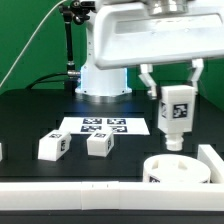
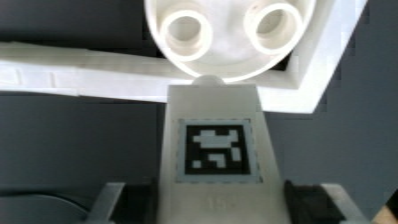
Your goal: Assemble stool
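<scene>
While the white blocky plastic leg with a black-and-white square tag [image 1: 177, 112] is clamped between the fingers of the gripper [image 1: 175, 91], it hangs just above the round, thick white plastic disc seat [image 1: 180, 170], which lies on the black counter [image 1: 30, 120] at the exterior view's right.

Step judged: insertion. The leg's tip should be centred over one socket [image 2: 276, 25], set upright, then lowered straight.

Counted:
- one seat
- two sockets seen
- four legs: one gripped, two loose [image 1: 52, 146] [image 1: 100, 144] beside the marker board [image 1: 100, 126], one partly cut off at the exterior view's left edge
</scene>
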